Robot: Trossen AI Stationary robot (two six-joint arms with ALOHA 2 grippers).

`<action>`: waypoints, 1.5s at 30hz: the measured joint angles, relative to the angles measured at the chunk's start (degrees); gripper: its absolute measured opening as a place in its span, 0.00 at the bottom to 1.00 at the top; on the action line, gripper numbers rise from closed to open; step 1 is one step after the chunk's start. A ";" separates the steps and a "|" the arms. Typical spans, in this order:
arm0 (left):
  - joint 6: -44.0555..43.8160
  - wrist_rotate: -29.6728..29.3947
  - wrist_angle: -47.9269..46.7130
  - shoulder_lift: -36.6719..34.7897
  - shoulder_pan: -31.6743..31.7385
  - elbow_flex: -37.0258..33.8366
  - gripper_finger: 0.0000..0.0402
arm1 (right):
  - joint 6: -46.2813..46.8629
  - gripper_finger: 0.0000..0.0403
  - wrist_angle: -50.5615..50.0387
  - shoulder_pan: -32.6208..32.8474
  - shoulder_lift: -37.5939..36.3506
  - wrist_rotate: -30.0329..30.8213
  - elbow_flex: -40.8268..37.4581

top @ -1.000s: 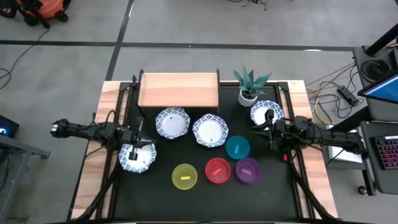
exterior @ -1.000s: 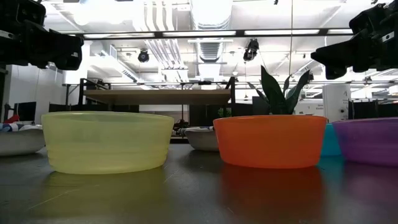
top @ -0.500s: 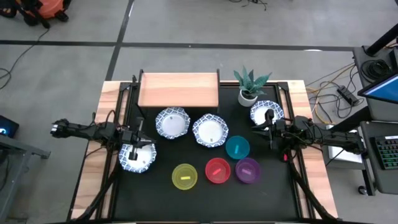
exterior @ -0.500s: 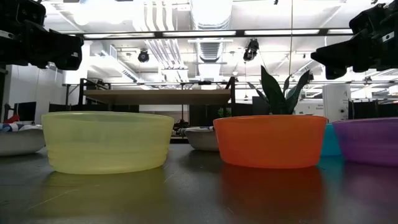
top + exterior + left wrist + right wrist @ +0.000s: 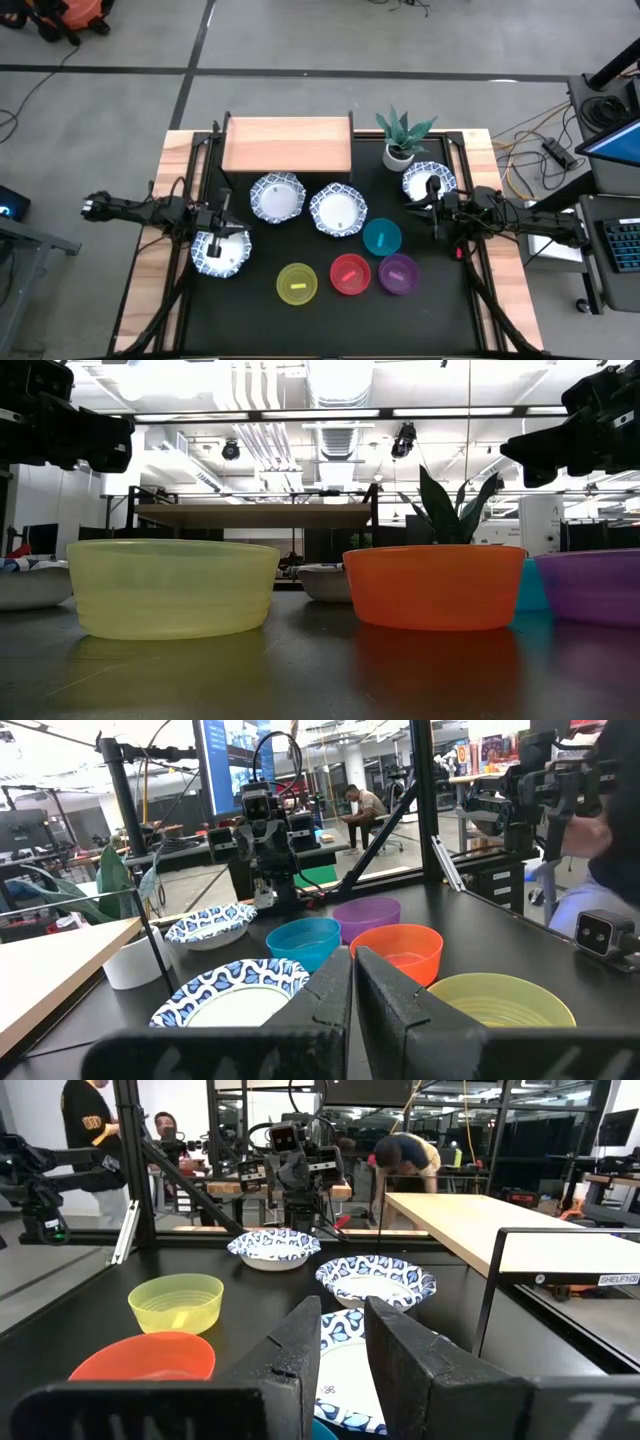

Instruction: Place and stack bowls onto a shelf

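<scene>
Four white bowls with blue rims sit on the black table: one (image 5: pixel 220 252) below my left gripper (image 5: pixel 218 224), two in the middle (image 5: pixel 277 197) (image 5: pixel 338 210), one (image 5: pixel 428 183) beside my right gripper (image 5: pixel 433 203). The teal (image 5: pixel 381 238), orange (image 5: pixel 349 274), yellow (image 5: pixel 297 284) and purple (image 5: pixel 398 274) bowls stand toward the near edge. The light-wood shelf (image 5: pixel 288 145) stands at the far edge with nothing on it. My left gripper (image 5: pixel 354 982) is shut, and my right gripper (image 5: pixel 343 1330) is narrowly open. Both hover above the table and touch nothing.
A white pot with a green plant (image 5: pixel 399 152) stands right of the shelf, just beyond the right-hand white bowl. Wooden strips run along the table's left and right sides (image 5: pixel 165 210). People show in the room beyond the table (image 5: pixel 85 1120).
</scene>
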 joint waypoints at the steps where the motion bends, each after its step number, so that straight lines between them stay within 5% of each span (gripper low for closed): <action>1: 0.00 0.00 0.00 0.00 0.02 0.00 0.00 | -0.05 0.18 0.00 0.00 0.00 0.00 -0.02; 9: -0.17 0.00 1.50 0.02 0.00 0.01 0.00 | -0.01 0.20 0.00 0.02 0.00 0.00 0.00; 16: -14.65 0.02 24.83 0.00 0.02 0.00 0.00 | 4.08 0.21 3.10 0.02 0.00 -0.11 -0.01; 22: -14.84 0.02 37.40 0.00 0.01 0.01 0.00 | 5.13 0.19 8.04 0.02 0.00 1.81 0.32; 27: -14.82 0.02 40.70 0.00 0.00 0.00 0.00 | 5.90 0.18 7.69 0.00 0.26 8.73 4.11; 33: -13.07 -1.33 44.32 0.02 0.02 0.00 0.00 | 4.64 0.20 7.46 0.01 2.42 8.99 9.21; 37: -13.92 -7.63 48.52 0.89 0.00 0.00 0.00 | 0.75 0.21 7.50 0.02 5.27 9.11 13.79; 45: -15.85 -9.51 47.90 12.08 0.02 5.68 0.00 | -3.53 0.19 4.37 0.02 14.42 10.57 24.23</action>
